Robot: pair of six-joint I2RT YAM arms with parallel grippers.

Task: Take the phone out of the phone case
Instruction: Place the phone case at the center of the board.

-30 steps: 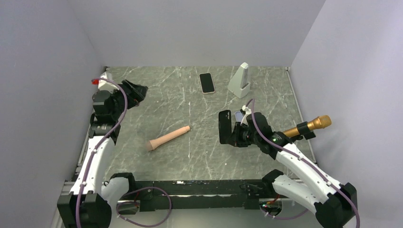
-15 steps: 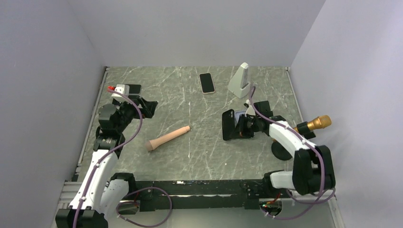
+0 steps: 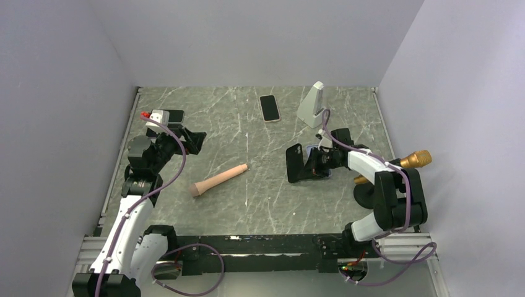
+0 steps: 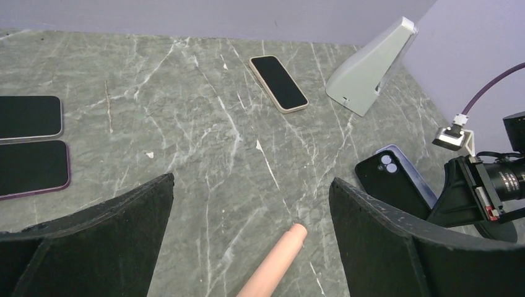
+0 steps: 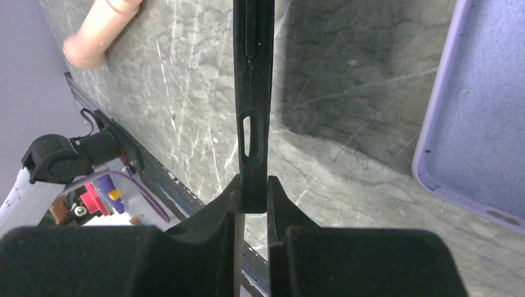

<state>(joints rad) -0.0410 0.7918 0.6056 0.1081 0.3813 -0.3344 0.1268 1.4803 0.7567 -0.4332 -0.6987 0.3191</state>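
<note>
A black phone case (image 3: 295,164) stands on edge at the table's right middle. My right gripper (image 3: 311,166) is shut on its rim. In the right wrist view the case's thin edge (image 5: 252,93) runs straight up from the closed fingers, my right gripper (image 5: 252,185) pinching its lower end. I cannot tell whether a phone sits inside it. A lavender case (image 5: 477,124) lies flat just beside it. A cream-edged phone (image 3: 269,107) lies face up at the back. My left gripper (image 3: 195,141) hovers open at the left, and in the left wrist view my left gripper (image 4: 251,182) holds nothing.
A pink wooden handle (image 3: 218,180) lies in the middle of the table. A grey wedge stand (image 3: 312,105) sits at the back right. A gold microphone (image 3: 412,161) stands on its base at the right edge. Two dark phones (image 4: 30,116) (image 4: 32,167) lie at the back left.
The right arm folded back toward the right and brought the black case lower, still gripped. The left arm shifted slightly back and to the right, then held still.
</note>
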